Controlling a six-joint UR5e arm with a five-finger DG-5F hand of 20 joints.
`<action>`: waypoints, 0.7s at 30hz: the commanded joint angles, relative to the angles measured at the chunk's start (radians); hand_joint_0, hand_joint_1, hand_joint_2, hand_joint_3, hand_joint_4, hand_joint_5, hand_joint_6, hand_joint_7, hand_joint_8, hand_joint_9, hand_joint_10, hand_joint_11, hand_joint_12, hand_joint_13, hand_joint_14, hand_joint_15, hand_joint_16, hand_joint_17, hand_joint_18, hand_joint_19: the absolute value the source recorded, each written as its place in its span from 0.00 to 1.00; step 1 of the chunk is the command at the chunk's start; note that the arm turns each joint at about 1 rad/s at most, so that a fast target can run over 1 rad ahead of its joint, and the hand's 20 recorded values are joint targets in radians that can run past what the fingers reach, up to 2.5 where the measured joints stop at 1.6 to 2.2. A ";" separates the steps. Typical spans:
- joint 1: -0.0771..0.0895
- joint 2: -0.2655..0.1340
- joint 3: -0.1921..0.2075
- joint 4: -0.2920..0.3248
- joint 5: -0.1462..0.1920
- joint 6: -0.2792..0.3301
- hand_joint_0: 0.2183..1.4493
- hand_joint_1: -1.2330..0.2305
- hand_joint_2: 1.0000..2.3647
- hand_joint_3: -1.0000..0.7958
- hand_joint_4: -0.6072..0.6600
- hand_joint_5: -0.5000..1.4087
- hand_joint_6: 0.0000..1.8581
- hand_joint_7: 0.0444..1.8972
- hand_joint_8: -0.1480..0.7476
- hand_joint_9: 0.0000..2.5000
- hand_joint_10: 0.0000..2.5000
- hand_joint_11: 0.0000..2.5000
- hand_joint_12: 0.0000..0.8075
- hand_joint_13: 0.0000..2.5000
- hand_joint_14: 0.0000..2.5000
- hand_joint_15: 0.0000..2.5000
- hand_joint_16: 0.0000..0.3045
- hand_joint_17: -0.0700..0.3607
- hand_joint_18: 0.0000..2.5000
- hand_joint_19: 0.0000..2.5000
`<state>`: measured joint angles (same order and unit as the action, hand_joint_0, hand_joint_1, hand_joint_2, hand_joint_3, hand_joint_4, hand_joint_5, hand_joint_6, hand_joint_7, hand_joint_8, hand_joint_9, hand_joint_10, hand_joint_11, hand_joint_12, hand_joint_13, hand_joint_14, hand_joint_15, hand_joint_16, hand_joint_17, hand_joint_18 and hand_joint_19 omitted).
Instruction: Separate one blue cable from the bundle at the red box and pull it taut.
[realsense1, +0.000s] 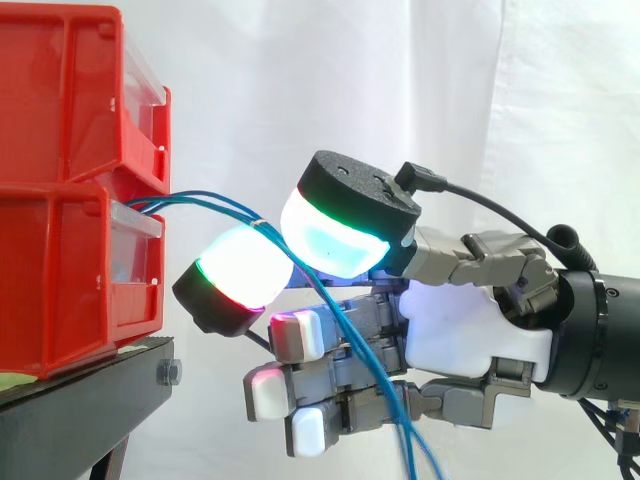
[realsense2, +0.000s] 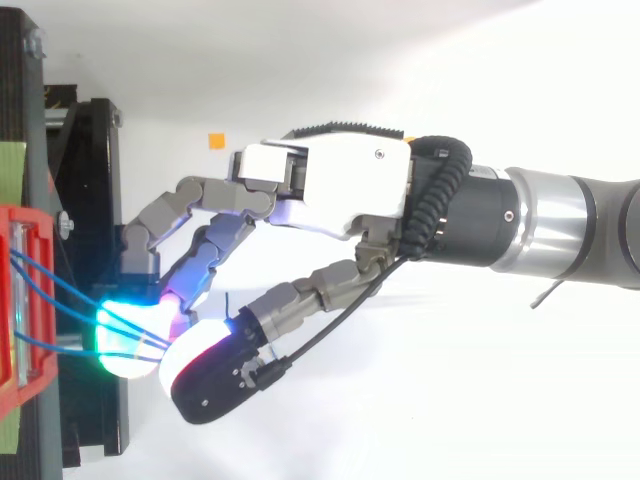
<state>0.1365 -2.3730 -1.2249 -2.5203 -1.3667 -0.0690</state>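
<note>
Closest to the side camera is the thumb's big pad (realsense1: 335, 240), glowing white and cyan under its black back. It meets a second pad (realsense1: 240, 265), lit white with a green and red rim, on a finger reaching in from behind. The blue cables (realsense1: 205, 205) pass between these two pads, so the hand (realsense1: 470, 340) pinches them as a group; I cannot tell whether one strand is held apart from the others.

The cables come out of the gap between the two stacked red bins and run nearly level, in a slight arc, to the pinch. Past it they drop slack, crossing in front of the other fingers (realsense1: 295, 335) and leaving at the bottom edge. Those fingers are bent and lie one below another with white, red-tinged tips, and they do not close on the strands.

From above, the cables (realsense2: 60, 290) fan from the bin's front to the glowing pads, with the hand (realsense2: 340, 185) stretched out from the grey and black arm (realsense2: 570, 215) at the right.

The upper red bin (realsense1: 70, 90) sits on the lower red bin (realsense1: 70, 290), which rests on the black stand (realsense1: 90, 400). A white curtain (realsense1: 400, 80) hangs behind. A small orange square (realsense2: 216, 140) lies on the white surface beyond the hand.
</note>
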 joint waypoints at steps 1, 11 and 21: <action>0.000 0.000 -0.001 -0.003 -0.003 0.000 0.37 0.27 0.00 0.30 0.45 0.18 0.50 0.47 0.44 0.42 0.01 0.39 0.37 0.36 0.01 0.26 0.14 0.39 0.31 0.32; -0.001 0.000 0.001 -0.003 -0.003 0.000 0.32 0.34 0.00 0.29 0.51 0.20 0.49 0.51 0.43 0.46 0.01 0.40 0.37 0.37 0.01 0.28 0.14 0.39 0.30 0.34; -0.003 0.000 -0.001 -0.003 -0.005 0.000 0.30 0.43 0.01 0.37 0.50 0.20 0.49 0.50 0.47 0.47 0.01 0.39 0.40 0.38 0.01 0.28 0.16 0.41 0.30 0.34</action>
<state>0.1349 -2.3730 -1.2248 -2.5234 -1.3703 -0.0690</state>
